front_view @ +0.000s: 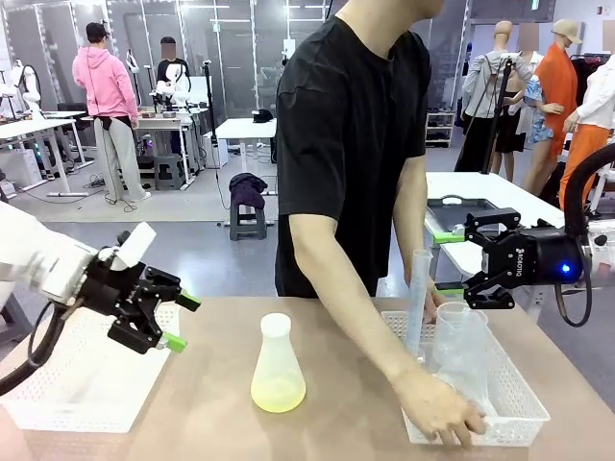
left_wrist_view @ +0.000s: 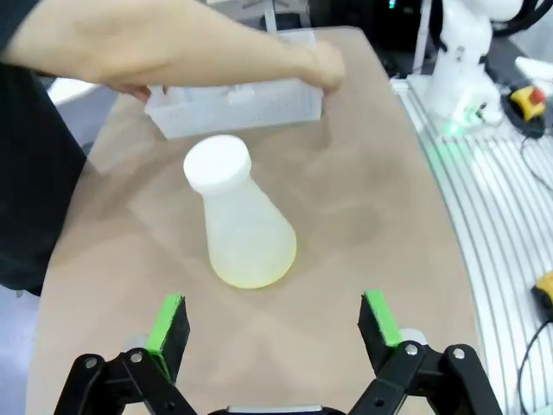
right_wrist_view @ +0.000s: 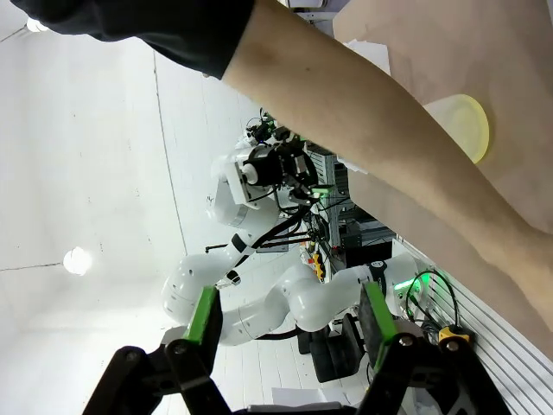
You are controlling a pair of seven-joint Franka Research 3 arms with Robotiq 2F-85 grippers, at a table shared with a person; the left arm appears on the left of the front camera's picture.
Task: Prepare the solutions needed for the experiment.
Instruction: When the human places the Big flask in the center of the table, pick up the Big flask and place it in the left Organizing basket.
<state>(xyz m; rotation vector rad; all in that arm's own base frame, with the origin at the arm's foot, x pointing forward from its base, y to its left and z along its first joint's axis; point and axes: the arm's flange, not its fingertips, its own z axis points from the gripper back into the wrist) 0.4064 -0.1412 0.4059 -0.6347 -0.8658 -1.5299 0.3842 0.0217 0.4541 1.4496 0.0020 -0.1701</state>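
Item: conical flask [front_view: 278, 367] holding the solutions [front_view: 278, 392], a shallow pale yellow-green layer at its base. It stands upright mid-desk, toward the robot's edge, apart from both baskets, probably left clear for an unobstructed reach.

Left gripper [front_view: 174, 321]: jaws spread, empty, above the left basket [front_view: 58, 408], aimed at the flask.

Right gripper [front_view: 449, 261]: jaws spread, empty, raised over the desk's right end.

Person's hand [front_view: 444, 412]: grips the right basket's [front_view: 519, 413] near rim, likely steadying it; glassware [front_view: 462, 348] stands inside.

Left wrist view adds: white cap [left_wrist_view: 216, 162] on the flask mouth. Right wrist view adds: the liquid disc seen as a broad oval beyond the forearm.
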